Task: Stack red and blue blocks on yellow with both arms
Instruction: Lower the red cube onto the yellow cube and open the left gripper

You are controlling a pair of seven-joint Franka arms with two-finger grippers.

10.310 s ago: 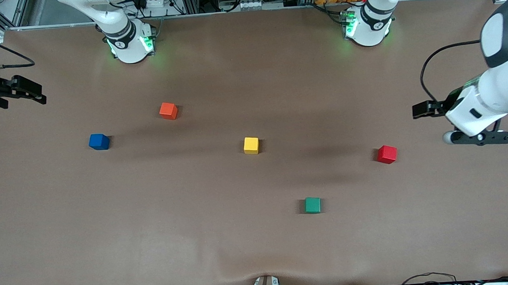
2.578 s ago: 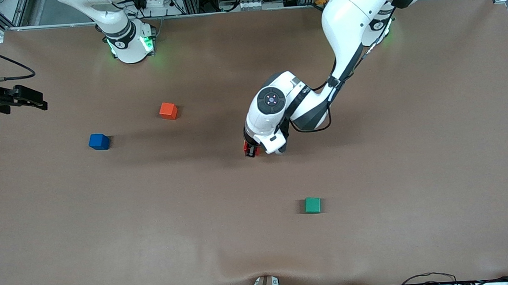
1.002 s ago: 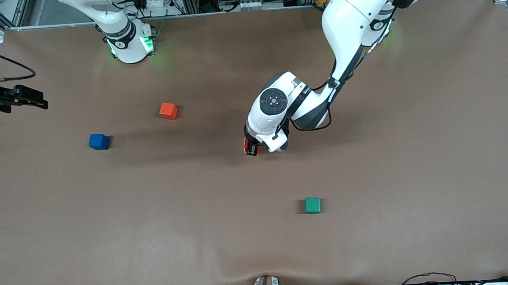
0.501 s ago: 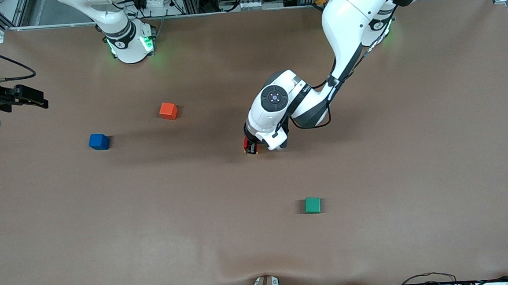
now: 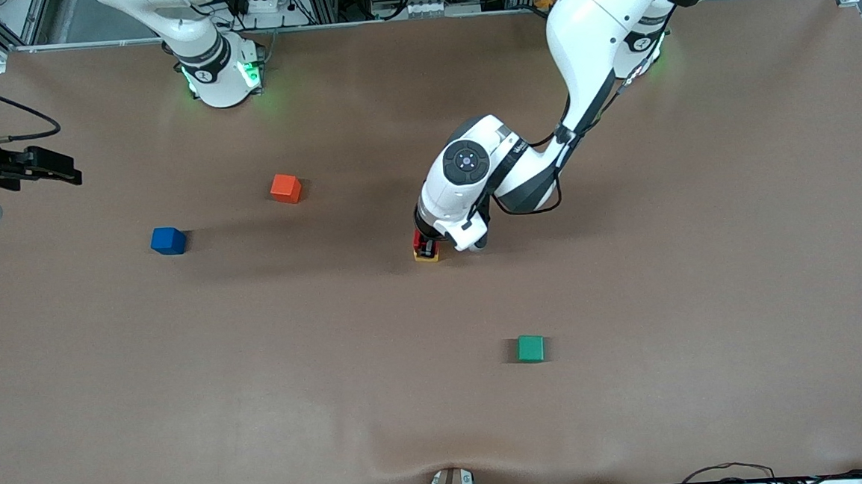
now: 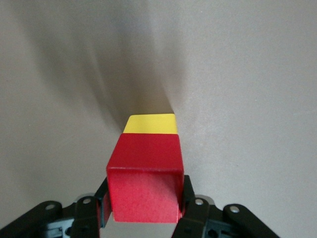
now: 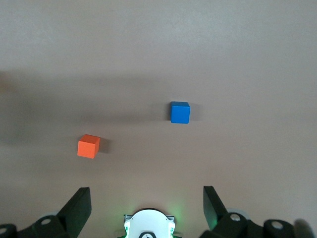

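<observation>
Holding the red block (image 6: 144, 186) in your left gripper (image 5: 425, 244), jaws clamped on its sides, you have it over the yellow block (image 6: 150, 124) at table centre; contact between them can't be told. Red sits square, edges lined up with yellow. Blue block (image 5: 168, 241) lies flat at about 9 o'clock from yellow, well apart, toward the right arm's end. Your right gripper (image 7: 146, 206) waits over that end, fingers spread wide, nothing between them. Orange-red cube (image 5: 285, 188) at 10 o'clock from yellow, green cube (image 5: 531, 348) at 4 o'clock.

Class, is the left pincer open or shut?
Shut: the left pincer clamps the red block from both sides, over the yellow block.
</observation>
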